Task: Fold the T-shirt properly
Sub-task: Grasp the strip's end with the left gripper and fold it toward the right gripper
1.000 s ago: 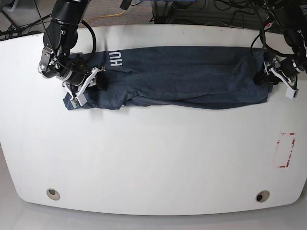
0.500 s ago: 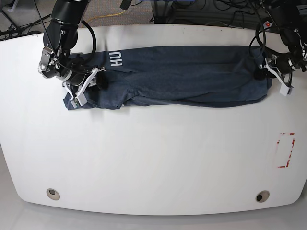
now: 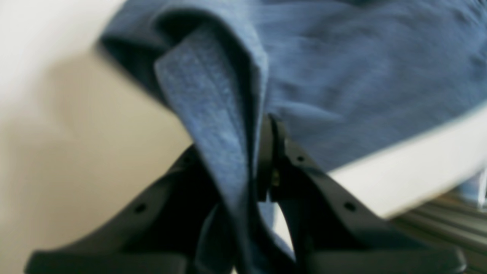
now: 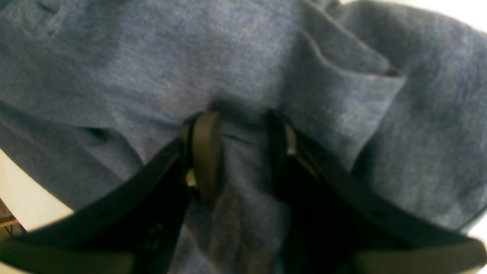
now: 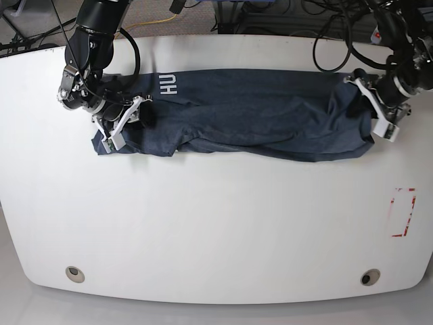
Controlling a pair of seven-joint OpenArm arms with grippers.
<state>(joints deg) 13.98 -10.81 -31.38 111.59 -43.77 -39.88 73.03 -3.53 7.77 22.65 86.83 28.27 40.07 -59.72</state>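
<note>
Item: left hand [image 3: 262,167], jaws closed to a narrow gap on a bunched fold of cloth at one end of the T-shirt [image 5: 257,112], the fold rising between the pads in the left wrist view. Item: right hand [image 4: 243,152], jaws part-closed with cloth drawn between the pads [image 4: 205,152], gripping the opposite, chest end of the garment. Location of garment: lying across the far half of the white bench [image 5: 216,223] as a long, narrow dark slate-blue band, spanning from one hand to the other. Condition of task: the lengthwise fold appears made, the sides already gathered inward, though the near edge is rumpled and uneven; the crosswise fold, end over end, appears still to do. Markings: white block letters "HU" [image 5: 164,83] legible near the right hand's end, turned sideways; the remainder of the lettering is hidden in the fold. No other label readable.
</note>
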